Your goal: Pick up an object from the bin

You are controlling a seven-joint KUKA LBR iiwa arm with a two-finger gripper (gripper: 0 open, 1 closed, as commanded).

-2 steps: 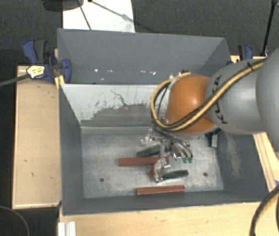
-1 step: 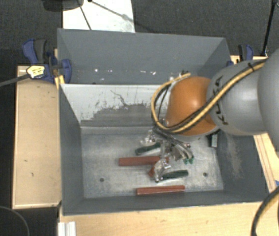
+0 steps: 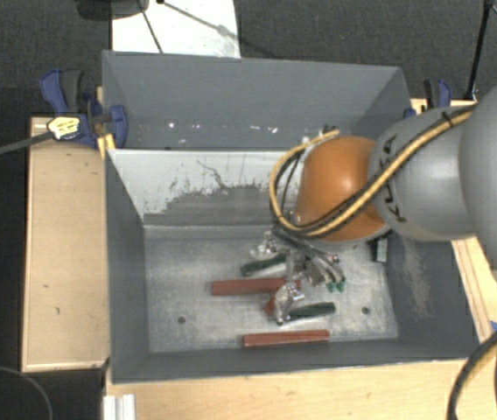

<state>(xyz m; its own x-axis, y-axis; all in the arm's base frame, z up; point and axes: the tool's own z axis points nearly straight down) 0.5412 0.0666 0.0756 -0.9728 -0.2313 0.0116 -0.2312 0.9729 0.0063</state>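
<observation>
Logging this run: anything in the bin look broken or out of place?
Nothing stands out: two red-brown bars and green-handled pieces lie loose on the bin floor by the gripper.

The grey arm [image 3: 458,173] enters from the right of the view, its broad rounded link filling the upper right and narrowing toward the wrist, which is capped by a domed orange cover [image 3: 336,182]. Black-and-yellow cables [image 3: 276,195] run along the link and loop round the left and lower sides of the cover. Below the cover the gripper [image 3: 299,287] points steeply downward, its metal body hanging under the wrist, low and left of the arm.
</observation>
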